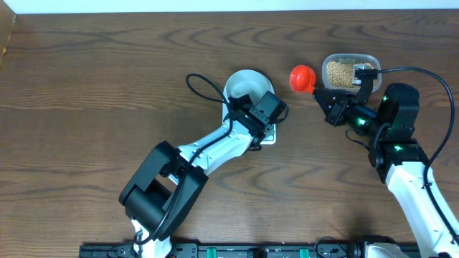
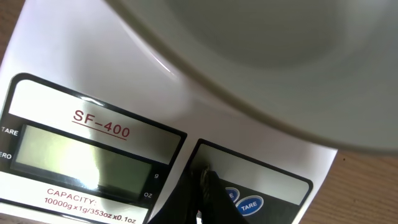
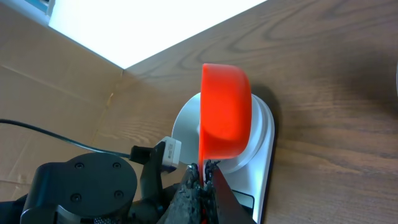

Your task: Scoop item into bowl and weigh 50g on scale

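The left arm (image 1: 208, 150) stretches from the near edge of the table (image 1: 107, 86) up to the middle, its wrist bent over the front of the scale (image 2: 93, 56). The left gripper (image 2: 202, 186) points down at the button panel, fingers pressed together with nothing between them, just beside two blue buttons (image 2: 249, 204). The right arm (image 1: 401, 143) reaches in from the right. The right gripper (image 3: 205, 167) pinches the thin handle of an orange scoop (image 3: 225, 112), its cup held level, open side up, between bowl and tub. One white bowl (image 2: 280, 56) sits on the one scale. One clear tub (image 1: 350, 56) near the far edge holds the beans (image 1: 343, 72), many loose grains
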Controlling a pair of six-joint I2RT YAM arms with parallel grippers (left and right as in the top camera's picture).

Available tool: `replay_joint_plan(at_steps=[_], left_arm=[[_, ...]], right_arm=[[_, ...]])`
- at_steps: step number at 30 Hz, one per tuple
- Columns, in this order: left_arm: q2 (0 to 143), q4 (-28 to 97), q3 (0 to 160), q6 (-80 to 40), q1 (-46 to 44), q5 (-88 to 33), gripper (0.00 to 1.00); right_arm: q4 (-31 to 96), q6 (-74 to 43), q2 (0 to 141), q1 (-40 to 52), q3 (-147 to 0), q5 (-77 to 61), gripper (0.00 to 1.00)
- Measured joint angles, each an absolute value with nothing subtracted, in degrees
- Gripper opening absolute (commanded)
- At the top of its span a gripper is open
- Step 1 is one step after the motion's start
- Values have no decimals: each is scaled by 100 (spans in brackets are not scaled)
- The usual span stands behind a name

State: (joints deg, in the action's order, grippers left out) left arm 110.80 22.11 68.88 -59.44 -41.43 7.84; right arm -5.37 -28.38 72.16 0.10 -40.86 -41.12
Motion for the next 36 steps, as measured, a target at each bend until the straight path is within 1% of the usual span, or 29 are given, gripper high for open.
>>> replay_joint_plan(at_steps=[36], left_arm=[[11098,2082,6893,-5955,-4171,786,7]], right_arm=[[-534,-2810,7216,10,-4086,-4025,1]])
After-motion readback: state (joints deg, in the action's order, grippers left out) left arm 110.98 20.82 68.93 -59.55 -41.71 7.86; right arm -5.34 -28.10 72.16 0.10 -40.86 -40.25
